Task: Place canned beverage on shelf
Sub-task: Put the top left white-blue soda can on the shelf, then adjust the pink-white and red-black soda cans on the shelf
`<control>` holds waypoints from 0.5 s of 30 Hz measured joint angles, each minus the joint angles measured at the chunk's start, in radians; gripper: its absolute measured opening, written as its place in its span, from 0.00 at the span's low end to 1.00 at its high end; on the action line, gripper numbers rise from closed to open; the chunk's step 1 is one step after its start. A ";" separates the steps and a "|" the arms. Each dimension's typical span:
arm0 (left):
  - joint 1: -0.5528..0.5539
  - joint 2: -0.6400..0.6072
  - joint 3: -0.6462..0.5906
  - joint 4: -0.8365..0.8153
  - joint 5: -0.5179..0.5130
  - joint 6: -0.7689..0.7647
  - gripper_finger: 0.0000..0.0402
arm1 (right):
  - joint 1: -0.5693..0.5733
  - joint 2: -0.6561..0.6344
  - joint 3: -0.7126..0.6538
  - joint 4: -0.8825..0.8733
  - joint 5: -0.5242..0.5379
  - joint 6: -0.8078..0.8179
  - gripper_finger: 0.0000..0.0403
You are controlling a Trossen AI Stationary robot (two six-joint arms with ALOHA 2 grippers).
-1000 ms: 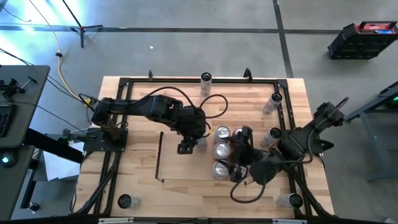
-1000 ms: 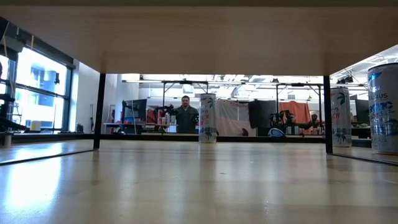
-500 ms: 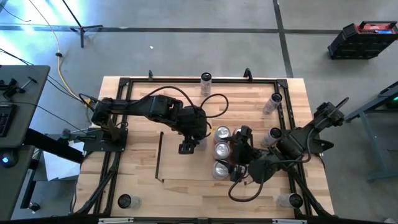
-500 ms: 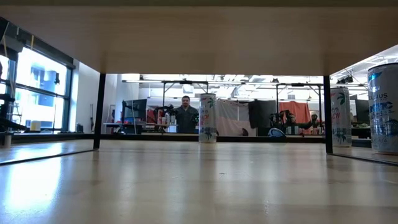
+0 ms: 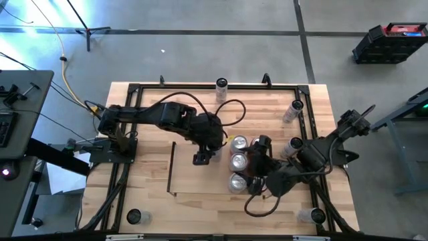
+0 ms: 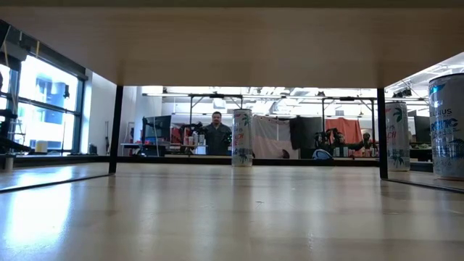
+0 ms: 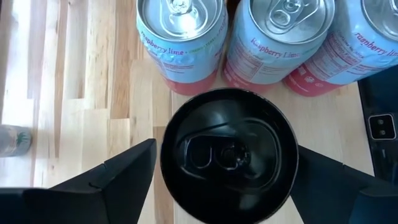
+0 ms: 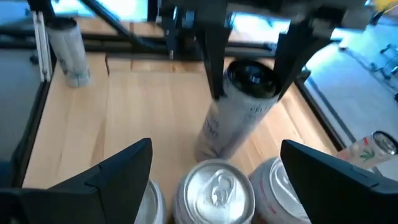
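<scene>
**High view: shelf stock, black-top can at left gripper**

High view entry. Landmark: shelf (image 5: 184,175), a light-wood bay with thin black rails near the table's (image 5: 150,114) middle.

- Left gripper (image 5: 202,158): over the shelf, just beside the can cluster on the side away from the right arm. In the left wrist view its fingers (image 7: 118,171) flank the black-top can (image 7: 229,152) with a sliver of wood showing on each side; the right wrist view also shows them straddling the can's upper part (image 8: 239,102). Whether they still press the can cannot be told.
- Black-top can: upright on the shelf wood, just beside the pink cans.
- Pink cans (image 5: 239,161): silver tops, upright, packed touching in the shelf's end nearer the right arm. Three show past the black-top can in the left wrist view (image 7: 284,38), labels reading raspberry lime.
- Right gripper (image 5: 257,169): over the can cluster, fingers (image 8: 102,177) spread wide, holding nothing.
- Spare cans: several upright along the table's edges, well apart from the shelf, one (image 5: 221,89) at the far rail.
- Low view: spare cans (image 6: 242,138) and a person (image 6: 216,135) in the room behind.
</scene>
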 joint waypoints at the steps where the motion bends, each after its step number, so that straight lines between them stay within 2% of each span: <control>1: 0.000 -0.003 0.000 -0.003 0.000 0.001 0.80 | -0.007 0.000 0.000 -0.014 -0.017 0.000 0.85; 10: 0.000 -0.039 0.001 -0.002 0.000 0.016 0.80 | -0.136 -0.004 0.000 -0.069 -0.276 -0.010 0.85; 15: -0.019 -0.092 0.001 -0.028 0.000 0.003 0.80 | -0.203 -0.045 0.000 -0.086 -0.373 -0.050 0.85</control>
